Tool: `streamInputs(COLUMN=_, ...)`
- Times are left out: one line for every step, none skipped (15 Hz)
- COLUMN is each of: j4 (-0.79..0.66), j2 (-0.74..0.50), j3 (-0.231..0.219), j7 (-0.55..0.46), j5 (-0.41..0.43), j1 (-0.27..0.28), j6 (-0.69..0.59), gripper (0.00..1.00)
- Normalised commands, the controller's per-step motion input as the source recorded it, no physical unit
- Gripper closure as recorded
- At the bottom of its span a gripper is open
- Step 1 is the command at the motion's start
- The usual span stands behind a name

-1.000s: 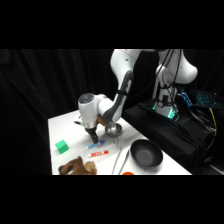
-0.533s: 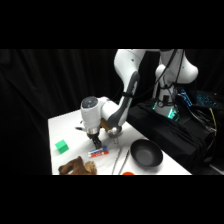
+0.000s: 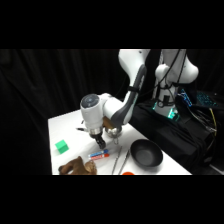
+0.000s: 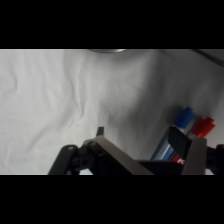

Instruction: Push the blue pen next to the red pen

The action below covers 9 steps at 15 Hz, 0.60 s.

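Just below the jaws in the side view, the blue pen and red pen lie together on the white counter, seemingly touching or nearly so. In the wrist view the blue pen and red pen sit side by side, at the right finger, partly behind it. Jaw opening: cannot tell, nothing seen held. Pens look already paired, so task looks near done. Risk: any further sweep could knock the blue pen past the red or roll both apart toward the tongs and black bowl further off.
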Motion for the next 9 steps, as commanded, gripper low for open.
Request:
streamInputs(j4=-0.47, j2=-0.86, j3=0.081, j7=0.02, j5=0.059, j1=0.025, j6=-0.47, gripper=0.0)
streamInputs(j4=-0.47, j2=-0.87, j3=0.094, j7=0.03, j5=0.057, j1=0.009, j6=-0.46, gripper=0.0)
streamInputs(j4=-0.44, j2=-0.86, j3=0.102, j7=0.04, j5=0.056, j1=-0.01, j6=-0.43, gripper=0.0)
streamInputs(j4=-0.39, j2=-0.8, j3=0.119, j7=0.02, j5=0.091, j1=-0.051, j6=-0.42, gripper=0.0)
streamInputs(j4=-0.34, j2=-0.72, j3=0.144, j7=-0.02, j5=0.147, j1=-0.096, j6=-0.41, gripper=0.0)
streamInputs(j4=-0.28, j2=-0.62, j3=0.151, j7=-0.03, j5=0.166, j1=-0.122, j6=-0.36, gripper=0.0)
streamInputs(j4=-0.23, j2=-0.52, j3=0.154, j7=-0.06, j5=0.215, j1=-0.157, j6=-0.3, gripper=0.0)
streamInputs(j4=-0.19, j2=-0.43, j3=0.156, j7=-0.1, j5=0.262, j1=-0.182, j6=-0.22, gripper=0.0)
streamInputs(j4=-0.17, j2=-0.35, j3=0.153, j7=-0.14, j5=0.281, j1=-0.192, j6=-0.1, gripper=0.0)
